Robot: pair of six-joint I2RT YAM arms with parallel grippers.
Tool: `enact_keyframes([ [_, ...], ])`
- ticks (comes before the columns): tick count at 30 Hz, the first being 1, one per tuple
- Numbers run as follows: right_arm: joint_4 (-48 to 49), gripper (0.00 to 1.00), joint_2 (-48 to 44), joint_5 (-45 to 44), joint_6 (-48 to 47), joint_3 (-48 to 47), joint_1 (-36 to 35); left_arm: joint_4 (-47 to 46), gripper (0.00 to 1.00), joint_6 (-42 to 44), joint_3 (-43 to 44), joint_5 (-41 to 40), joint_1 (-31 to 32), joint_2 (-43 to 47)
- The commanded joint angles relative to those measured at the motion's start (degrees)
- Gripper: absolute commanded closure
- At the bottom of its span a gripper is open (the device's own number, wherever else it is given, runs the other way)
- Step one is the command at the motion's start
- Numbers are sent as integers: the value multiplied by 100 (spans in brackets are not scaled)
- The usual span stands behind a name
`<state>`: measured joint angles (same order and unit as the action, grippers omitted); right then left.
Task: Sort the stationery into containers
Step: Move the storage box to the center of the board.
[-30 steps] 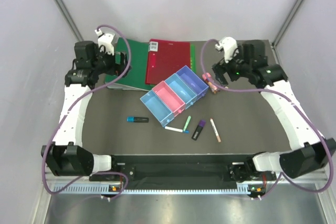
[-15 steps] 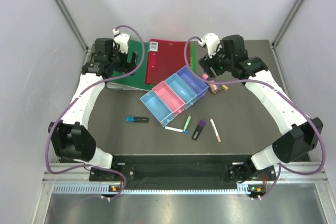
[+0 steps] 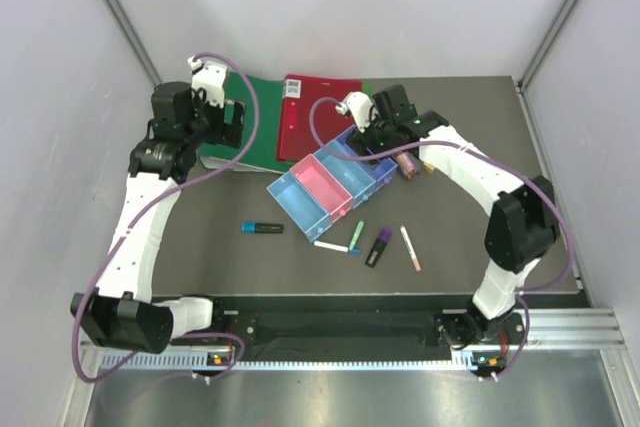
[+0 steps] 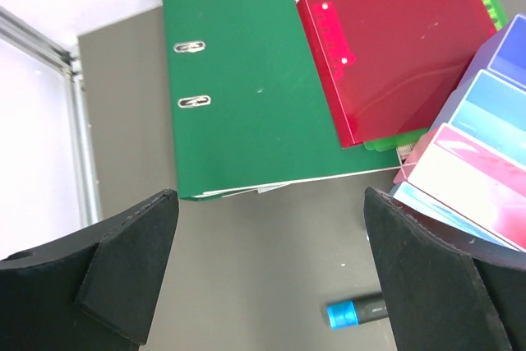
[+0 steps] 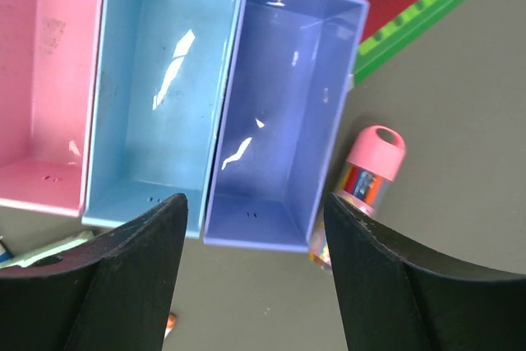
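The four joined bins [image 3: 318, 183] stand in a diagonal row mid-table. My right gripper [image 3: 366, 141] hangs open and empty over the purple-blue end bin [image 5: 283, 121], with the pink-capped bottle [image 5: 368, 173] lying just to its right. My left gripper [image 3: 231, 123] is open and empty above the green binder's near edge. Below the bins lie the blue-black highlighter [image 3: 262, 228], white blue-capped pen [image 3: 333, 246], green marker [image 3: 357, 234], purple-black highlighter [image 3: 378, 247] and pinkish pen [image 3: 410, 247]. The tiny tan block [image 3: 428, 168] sits beside the bottle [image 3: 405, 162]. The blue-black highlighter also shows in the left wrist view [image 4: 362, 311].
A green binder [image 4: 246, 96] and a red binder [image 4: 394, 39] lie flat behind the bins, the red one overlapping a green folder. Grey walls and frame posts close in the table at the back and sides.
My right gripper has swung left from beside the bottle to over the purple-blue bin. My left arm shifted right, then back left above the green binder. The items have not moved.
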<state>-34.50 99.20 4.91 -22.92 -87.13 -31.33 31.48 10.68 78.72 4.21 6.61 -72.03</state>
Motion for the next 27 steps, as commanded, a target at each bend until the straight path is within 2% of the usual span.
enact_keyframes([
  [1,356,33,328,291,6,-409,-40,270,1,145,-76,-43,-11,338],
  [6,453,30,706,502,191,-559,-40,402,1,198,-32,-34,-11,479],
  [11,488,31,952,546,191,-550,-31,473,1,312,47,-51,-11,488],
  [19,541,54,1356,564,314,-621,-31,490,1,374,197,-17,-11,462],
  [23,558,75,1453,546,419,-577,-40,482,1,391,205,10,-11,453],
  [24,576,83,1453,529,437,-533,-48,490,1,383,205,27,-11,444],
  [27,646,90,1401,433,516,-375,-75,438,1,409,197,45,-11,453],
])
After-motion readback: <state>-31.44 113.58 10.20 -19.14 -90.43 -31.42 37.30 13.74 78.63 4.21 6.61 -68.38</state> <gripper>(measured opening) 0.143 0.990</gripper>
